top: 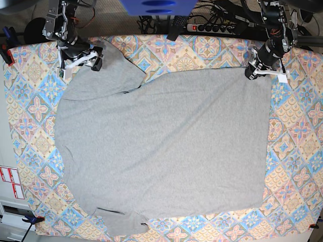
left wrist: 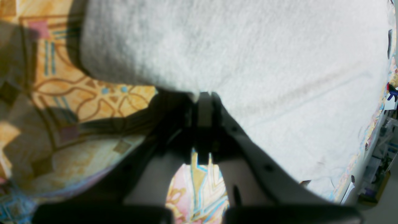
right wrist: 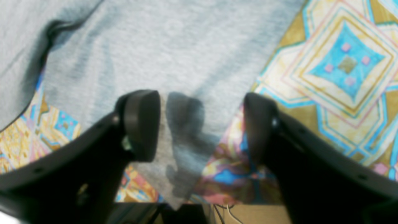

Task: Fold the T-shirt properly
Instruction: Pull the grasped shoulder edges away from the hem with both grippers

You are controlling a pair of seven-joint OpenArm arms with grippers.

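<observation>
The grey T-shirt (top: 166, 141) lies spread flat on the patterned tablecloth (top: 295, 131), plain side up, with no lettering showing. One sleeve (top: 113, 68) lies at the back left, another (top: 121, 222) at the front left. My left gripper (left wrist: 203, 99) is shut on the shirt's edge (left wrist: 217, 56), at the shirt's back right corner in the base view (top: 251, 74). My right gripper (right wrist: 200, 124) is open, its jaws standing either side of the sleeve fabric (right wrist: 186, 62) just above the cloth; in the base view it (top: 81, 63) is at the back left sleeve.
A power strip (top: 222, 25) and cables lie behind the table. A blue object (top: 156, 6) hangs over the back edge. Clamps (top: 6, 50) hold the cloth at the table's left edge. Red and white labels (top: 10, 182) sit at the front left.
</observation>
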